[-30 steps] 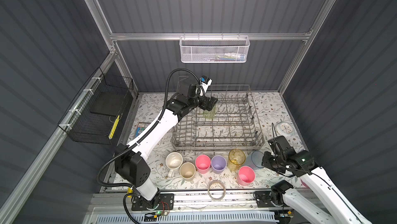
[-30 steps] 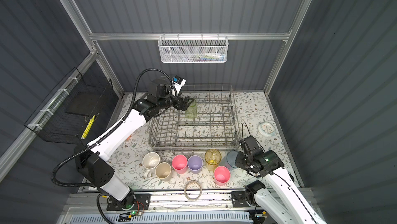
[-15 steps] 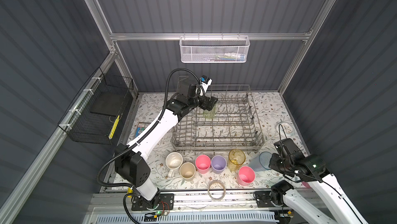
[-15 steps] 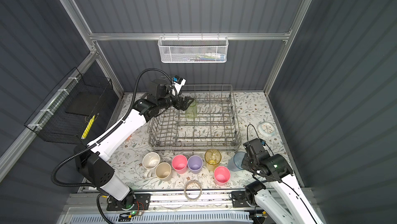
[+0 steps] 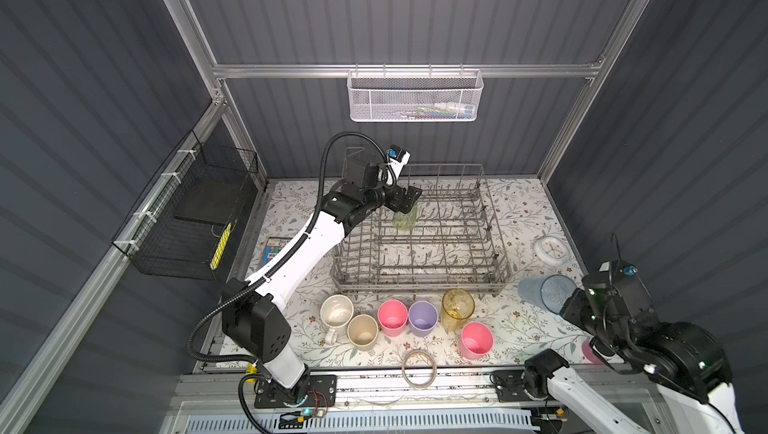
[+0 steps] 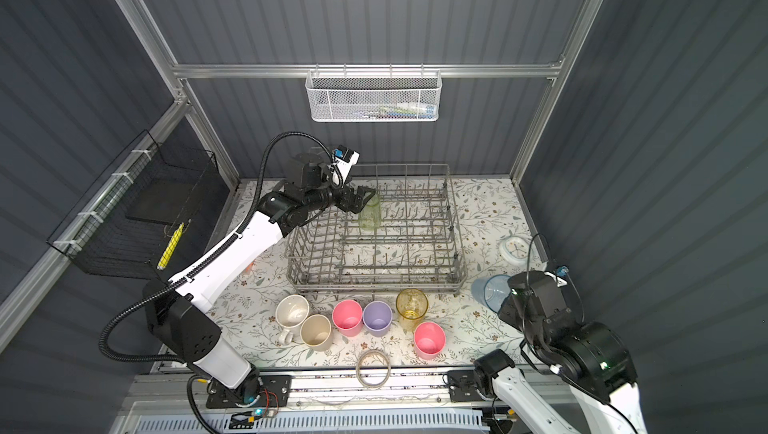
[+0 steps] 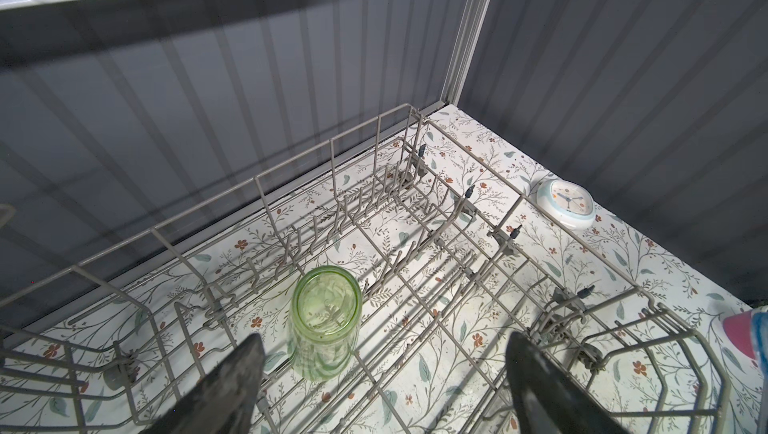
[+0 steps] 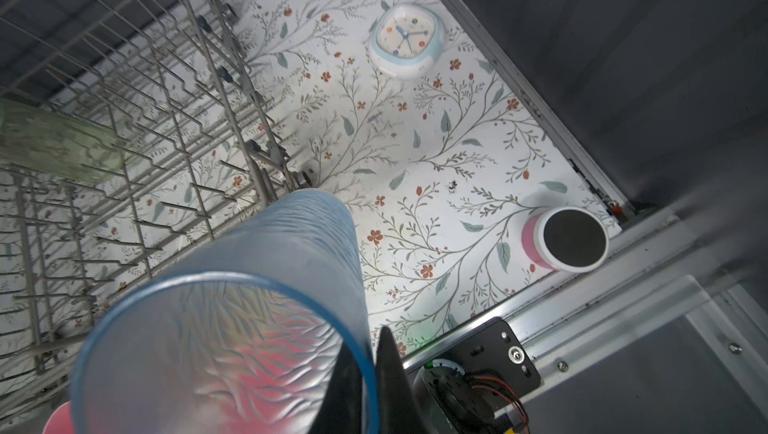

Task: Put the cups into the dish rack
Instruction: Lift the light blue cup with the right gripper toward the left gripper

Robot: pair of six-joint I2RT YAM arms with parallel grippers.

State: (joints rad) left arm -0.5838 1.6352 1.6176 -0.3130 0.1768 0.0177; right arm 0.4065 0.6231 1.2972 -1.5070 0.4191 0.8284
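Blue tumbler [image 5: 540, 292] in right jaws

In both top views the left arm [image 5: 299, 253] stretches long from its base at seven o'clock toward twelve o'clock. The left gripper [image 5: 409, 200] tilts downward, jaws spread wide. The right arm [image 5: 665, 353] sits folded at four o'clock. Its wrist aims toward ten o'clock, with the right gripper [image 8: 365, 373] pinched on the rim of the blue cup [image 8: 266, 244].
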